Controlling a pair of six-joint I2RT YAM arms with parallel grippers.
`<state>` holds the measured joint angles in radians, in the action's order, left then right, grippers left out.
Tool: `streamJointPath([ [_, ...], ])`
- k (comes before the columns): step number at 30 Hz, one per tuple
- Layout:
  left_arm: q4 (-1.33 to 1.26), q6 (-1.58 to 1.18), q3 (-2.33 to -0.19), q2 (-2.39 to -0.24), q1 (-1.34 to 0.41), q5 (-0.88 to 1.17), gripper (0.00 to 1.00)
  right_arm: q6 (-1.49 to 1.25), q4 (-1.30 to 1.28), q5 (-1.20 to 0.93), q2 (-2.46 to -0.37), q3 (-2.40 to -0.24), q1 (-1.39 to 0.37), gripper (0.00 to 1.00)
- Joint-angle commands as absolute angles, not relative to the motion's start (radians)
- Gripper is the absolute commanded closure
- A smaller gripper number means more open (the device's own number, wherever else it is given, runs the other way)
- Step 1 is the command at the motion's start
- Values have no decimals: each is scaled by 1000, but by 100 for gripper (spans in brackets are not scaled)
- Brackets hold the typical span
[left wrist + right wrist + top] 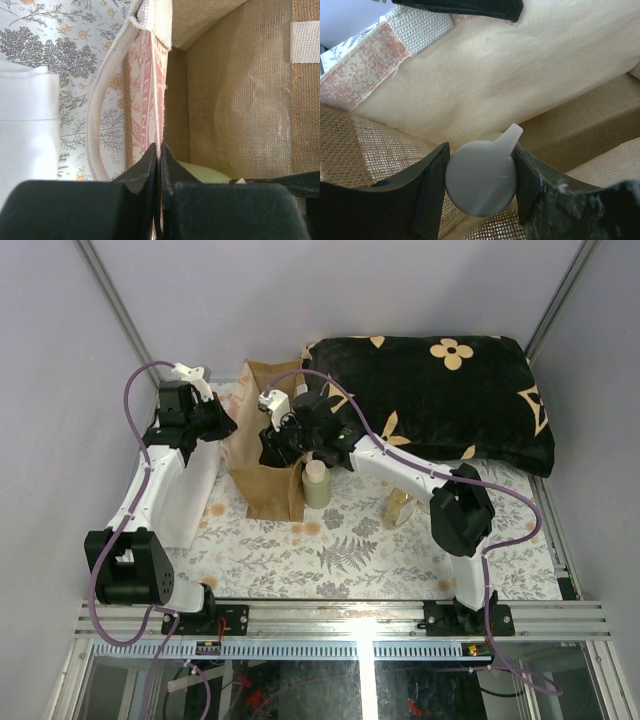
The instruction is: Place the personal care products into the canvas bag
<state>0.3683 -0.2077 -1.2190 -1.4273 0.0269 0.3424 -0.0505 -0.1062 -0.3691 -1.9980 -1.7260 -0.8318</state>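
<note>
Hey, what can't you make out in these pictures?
1. Top view: inside of the tall tan-brown canvas bag, covered by the right gripper.
2. Right wrist view: body of the held bottle, under its pale round cap.
3. Top view: small clear amber bottle, partly behind the right arm.
4. Left wrist view: pale green object in the bag, cut off by the left gripper.
</note>
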Motion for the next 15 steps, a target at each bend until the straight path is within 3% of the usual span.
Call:
streamJointPath([
  [1,306,-220,-1197,-1426,24,363,100,-24,-39,-351,-1948,-1755,-854,46],
  [11,298,-222,-1198,-1426,23,363,100,2,-108,-331,-1948,-1786,-854,28],
  [15,296,-224,-1198,-1426,24,366,100,4,-153,-294,-1903,-1813,-856,26],
])
